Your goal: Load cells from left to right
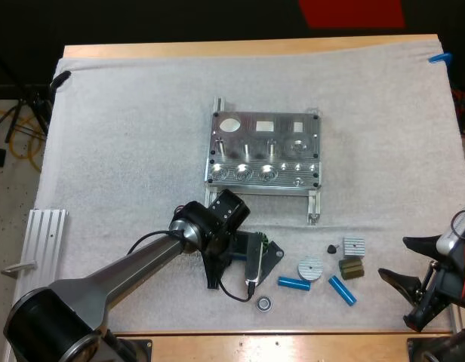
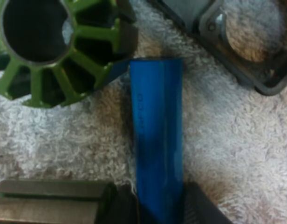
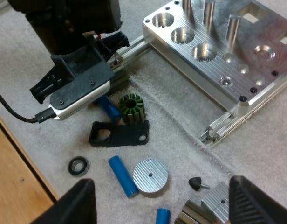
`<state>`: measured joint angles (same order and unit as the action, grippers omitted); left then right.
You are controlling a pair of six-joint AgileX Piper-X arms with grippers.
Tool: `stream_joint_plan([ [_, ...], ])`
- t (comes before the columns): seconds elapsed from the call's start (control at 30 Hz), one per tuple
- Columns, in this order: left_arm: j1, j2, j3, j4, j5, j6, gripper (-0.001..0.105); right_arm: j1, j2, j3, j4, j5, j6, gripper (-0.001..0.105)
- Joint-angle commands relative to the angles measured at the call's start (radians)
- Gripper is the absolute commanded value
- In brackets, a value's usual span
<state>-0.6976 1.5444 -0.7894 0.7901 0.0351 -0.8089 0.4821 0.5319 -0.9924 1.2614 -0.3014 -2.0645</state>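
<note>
The metal fixture (image 1: 266, 151) lies mid-mat, its front row of round sockets (image 3: 181, 33) bare. My left gripper (image 1: 231, 260) is down on the mat in front of it, its fingers (image 2: 201, 207) pressed on both sides of a blue cylinder (image 2: 157, 140) that lies beside a green toothed ring (image 2: 50, 46). In the right wrist view that cylinder (image 3: 108, 108) pokes out under the left gripper (image 3: 104, 100). Two more blue cylinders (image 1: 293, 283) (image 1: 341, 289) lie loose. My right gripper (image 1: 395, 258) hangs open at the mat's right front, holding nothing.
A black bracket (image 1: 272, 256), a ribbed silver disc (image 1: 309, 268), a small black cone (image 1: 332, 248), a ribbed block (image 1: 354, 246), a dark block (image 1: 351, 268) and a ring bearing (image 1: 264, 304) lie near the front edge. A ribbed metal plate (image 1: 47, 237) sits at the left.
</note>
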Motion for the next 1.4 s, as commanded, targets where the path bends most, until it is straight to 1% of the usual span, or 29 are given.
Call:
stream_joint_plan([
  [0.0, -0.004, -0.001, -0.001, -0.007, -0.021, -0.002, 0.000, 0.001, -0.001, -0.009, 0.000, 0.000, 0.004, 0.059],
  [0.07, -0.004, -0.009, -0.001, -0.003, -0.059, -0.044, 0.000, 0.001, -0.001, -0.009, 0.000, 0.008, 0.026, 0.059],
  [0.13, -0.004, -0.029, -0.001, 0.004, -0.070, -0.054, 0.000, 0.001, -0.001, -0.009, -0.002, 0.014, 0.058, 0.059],
  [0.17, -0.004, -0.055, -0.001, 0.007, -0.070, -0.054, 0.000, 0.001, -0.001, -0.009, -0.008, 0.018, 0.118, 0.059],
  [0.2, -0.004, -0.071, -0.001, 0.010, -0.070, -0.054, 0.000, 0.001, -0.001, -0.009, -0.009, 0.021, 0.147, 0.059],
  [0.27, -0.004, -0.152, -0.001, 0.025, -0.070, -0.057, 0.000, 0.001, -0.001, -0.009, -0.024, 0.025, 0.275, 0.059],
  [0.3, -0.004, -0.175, -0.001, 0.026, -0.070, -0.059, 0.000, 0.001, -0.001, -0.009, -0.027, 0.029, 0.298, 0.059],
  [0.33, -0.004, -0.221, -0.001, 0.032, -0.070, -0.062, 0.000, 0.001, -0.001, -0.009, -0.032, 0.029, 0.356, 0.059],
  [0.37, -0.004, -0.261, -0.001, 0.038, -0.070, -0.062, 0.000, 0.001, -0.001, -0.009, -0.034, 0.028, 0.386, 0.059],
  [0.43, -0.004, -0.325, -0.001, 0.047, -0.070, -0.064, 0.000, 0.001, -0.001, -0.009, -0.037, 0.028, 0.409, 0.059],
  [0.6, -0.004, -0.505, -0.001, 0.069, -0.070, -0.111, 0.000, 0.001, 0.018, -0.009, -0.055, 0.023, 0.407, 0.059],
  [0.63, -0.006, -0.562, -0.001, 0.073, -0.070, -0.114, 0.000, 0.001, 0.038, -0.009, -0.061, -0.005, 0.405, 0.059],
  [0.67, -0.006, -0.582, -0.001, 0.073, -0.070, -0.114, 0.000, 0.001, 0.048, -0.009, -0.062, -0.020, 0.405, 0.059],
  [0.73, -0.006, -0.659, -0.001, 0.073, -0.070, -0.114, 0.000, 0.001, 0.098, -0.009, -0.079, -0.082, 0.405, 0.059],
  [0.77, -0.006, -0.671, -0.001, 0.073, -0.070, -0.114, 0.000, 0.001, 0.107, -0.009, -0.084, -0.094, 0.405, 0.059],
  [0.9, -0.006, -0.766, -0.001, 0.073, -0.054, -0.114, 0.000, 0.001, 0.195, -0.009, -0.172, -0.140, 0.405, 0.059],
  [0.93, -0.006, -0.786, -0.001, 0.073, -0.045, -0.114, 0.000, 0.001, 0.222, -0.009, -0.213, -0.174, 0.405, 0.059],
  [1.0, -0.006, -0.809, -0.001, 0.073, -0.016, -0.119, 0.000, 0.001, 0.265, -0.009, -0.275, -0.229, 0.408, 0.059],
  [1.03, -0.006, -0.819, -0.001, 0.073, 0.011, -0.132, 0.000, 0.001, 0.293, -0.009, -0.313, -0.260, 0.414, 0.059],
  [1.13, -0.006, -0.826, -0.001, 0.073, 0.052, -0.170, 0.000, 0.001, 0.359, -0.009, -0.384, -0.310, 0.425, 0.059],
  [1.23, -0.006, -0.826, 0.001, 0.073, 0.052, -0.197, 0.000, 0.001, 0.416, -0.009, -0.450, -0.346, 0.431, 0.059],
  [1.37, -0.006, -0.826, 0.000, 0.073, 0.052, -0.204, 0.000, 0.001, 0.471, -0.009, -0.513, -0.391, 0.456, 0.059],
])
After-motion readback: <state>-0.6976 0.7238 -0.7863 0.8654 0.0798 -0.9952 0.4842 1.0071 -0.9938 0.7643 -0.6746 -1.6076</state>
